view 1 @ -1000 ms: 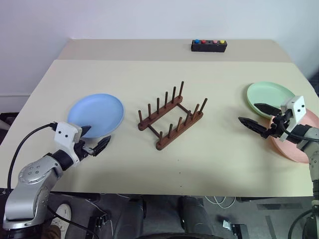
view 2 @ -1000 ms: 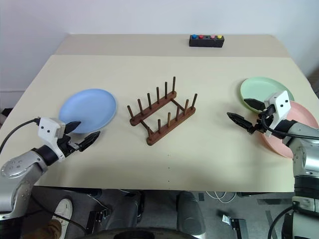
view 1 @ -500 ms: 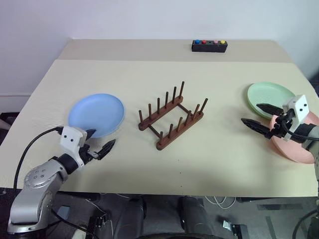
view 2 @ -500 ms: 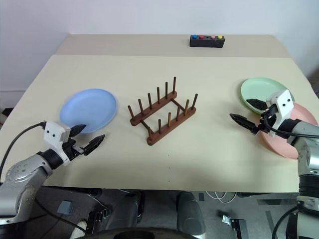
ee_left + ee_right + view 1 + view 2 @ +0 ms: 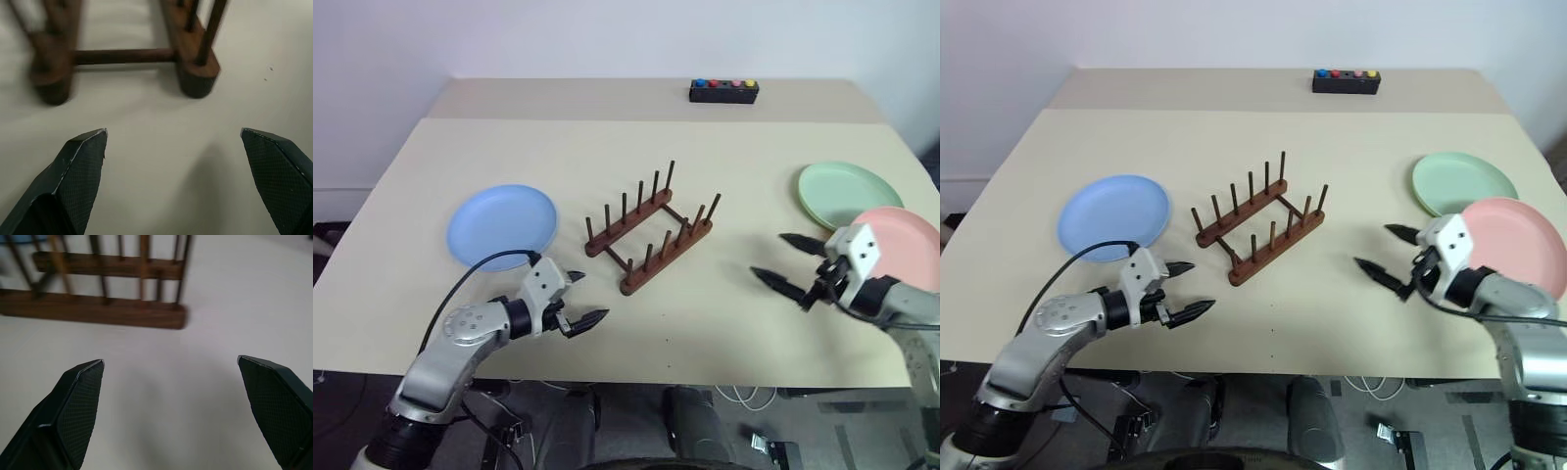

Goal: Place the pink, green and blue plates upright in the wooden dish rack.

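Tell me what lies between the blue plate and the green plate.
The wooden dish rack, empty, standing on the table between blue plate and green plate, seen from the head views.

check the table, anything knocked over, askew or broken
Nothing stands out. The rack stands upright and empty; the blue plate, green plate and pink plate lie flat and whole.

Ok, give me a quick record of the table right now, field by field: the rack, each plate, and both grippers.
wooden dish rack: middle of the table, all slots free
blue plate: flat on the table, on the rack's left
green plate: flat on the table, far right
pink plate: flat, near side of the green plate, overlapping its edge
left gripper: open, holding nothing, near the rack's front end
right gripper: open, holding nothing, between rack and pink plate
plates racked: none
black button box: far edge of the table
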You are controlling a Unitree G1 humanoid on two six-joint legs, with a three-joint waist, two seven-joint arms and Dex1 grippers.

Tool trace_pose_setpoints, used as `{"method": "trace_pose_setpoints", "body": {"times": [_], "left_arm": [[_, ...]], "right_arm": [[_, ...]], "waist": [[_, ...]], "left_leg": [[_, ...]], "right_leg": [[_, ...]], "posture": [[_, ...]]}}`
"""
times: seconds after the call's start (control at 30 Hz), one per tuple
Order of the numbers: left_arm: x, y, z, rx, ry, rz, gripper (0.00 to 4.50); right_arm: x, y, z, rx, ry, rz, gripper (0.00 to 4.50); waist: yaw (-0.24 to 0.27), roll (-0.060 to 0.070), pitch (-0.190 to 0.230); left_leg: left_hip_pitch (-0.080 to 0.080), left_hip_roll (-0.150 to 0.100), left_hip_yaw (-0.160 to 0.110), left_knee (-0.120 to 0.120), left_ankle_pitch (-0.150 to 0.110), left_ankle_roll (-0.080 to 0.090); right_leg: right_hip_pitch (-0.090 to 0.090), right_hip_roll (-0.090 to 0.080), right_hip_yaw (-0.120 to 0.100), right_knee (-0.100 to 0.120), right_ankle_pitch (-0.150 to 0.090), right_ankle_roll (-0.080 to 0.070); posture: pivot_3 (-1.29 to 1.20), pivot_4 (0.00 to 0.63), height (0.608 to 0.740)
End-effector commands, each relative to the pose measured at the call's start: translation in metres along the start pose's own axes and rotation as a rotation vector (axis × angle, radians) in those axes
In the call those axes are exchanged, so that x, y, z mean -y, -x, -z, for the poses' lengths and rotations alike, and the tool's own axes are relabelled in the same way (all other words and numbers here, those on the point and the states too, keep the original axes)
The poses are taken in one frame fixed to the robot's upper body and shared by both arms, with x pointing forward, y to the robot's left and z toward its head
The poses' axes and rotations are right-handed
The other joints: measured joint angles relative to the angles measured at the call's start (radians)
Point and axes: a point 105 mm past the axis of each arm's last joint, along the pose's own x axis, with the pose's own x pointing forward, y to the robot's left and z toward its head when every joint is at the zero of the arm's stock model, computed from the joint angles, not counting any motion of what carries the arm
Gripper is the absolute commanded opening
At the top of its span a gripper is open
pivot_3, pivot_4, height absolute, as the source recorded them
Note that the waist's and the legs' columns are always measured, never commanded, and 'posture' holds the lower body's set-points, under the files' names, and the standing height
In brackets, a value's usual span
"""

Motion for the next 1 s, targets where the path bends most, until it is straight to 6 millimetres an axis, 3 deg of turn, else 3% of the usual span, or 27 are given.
{"method": "trace_pose_setpoints", "body": {"times": [0.03,0.3,0.4,0.5,0.7,0.83,1.0], "left_arm": [[0.004,-0.018,-0.004,0.026,-0.004,0.031,4.50],[0.015,-0.046,-0.009,0.038,-0.010,0.073,4.50],[0.009,-0.050,-0.008,0.038,0.004,0.028,4.50],[0.007,-0.049,-0.007,0.040,0.000,0.010,3.73],[0.005,-0.048,-0.007,0.050,-0.015,-0.006,0.76],[-0.004,-0.051,-0.011,0.048,-0.095,0.012,0.73],[-0.007,-0.059,-0.030,0.097,-0.177,0.167,0.73]], "right_arm": [[-0.019,-0.008,-0.011,0.060,0.023,-0.012,4.47],[-0.027,-0.012,-0.005,0.081,-0.007,0.024,4.47],[-0.026,-0.013,-0.008,0.091,-0.002,0.030,4.47],[-0.027,-0.013,-0.009,0.093,0.003,0.025,4.50],[-0.025,-0.012,-0.007,0.082,0.014,0.017,4.50],[-0.011,0.006,0.001,0.023,0.031,0.052,4.50],[0.007,0.023,0.005,-0.013,0.062,0.111,4.50]], "waist": [[0.003,0.000,0.000],[0.009,0.000,-0.001],[0.009,0.000,-0.001],[0.009,0.000,-0.001],[0.009,0.000,-0.001],[0.012,0.001,-0.001],[0.011,0.000,-0.001]], "left_leg": [[0.001,0.000,0.000,0.000,0.000,0.000],[0.004,0.000,0.000,0.001,0.000,0.000],[0.006,0.000,0.000,0.000,0.000,0.000],[0.006,0.000,0.000,0.000,0.000,0.000],[0.006,0.000,0.000,0.000,0.000,0.000],[0.007,0.000,0.000,0.000,0.000,0.000],[0.007,-0.001,0.000,0.001,0.000,0.000]], "right_leg": [[0.000,0.000,0.000,0.000,0.000,0.000],[0.005,0.000,0.000,-0.002,0.000,-0.001],[0.007,0.000,0.000,-0.002,-0.001,-0.001],[0.007,0.000,0.000,-0.002,-0.001,-0.001],[0.007,0.000,0.000,-0.002,-0.001,0.000],[0.008,0.000,0.000,-0.002,-0.001,0.000],[0.008,-0.001,0.000,-0.003,-0.001,-0.001]], "posture": [[0.00,0.150,0.734],[0.00,0.150,0.734],[0.00,0.150,0.734],[0.00,0.150,0.734],[0.00,0.150,0.734],[0.00,0.150,0.734],[0.00,0.150,0.734]]}}
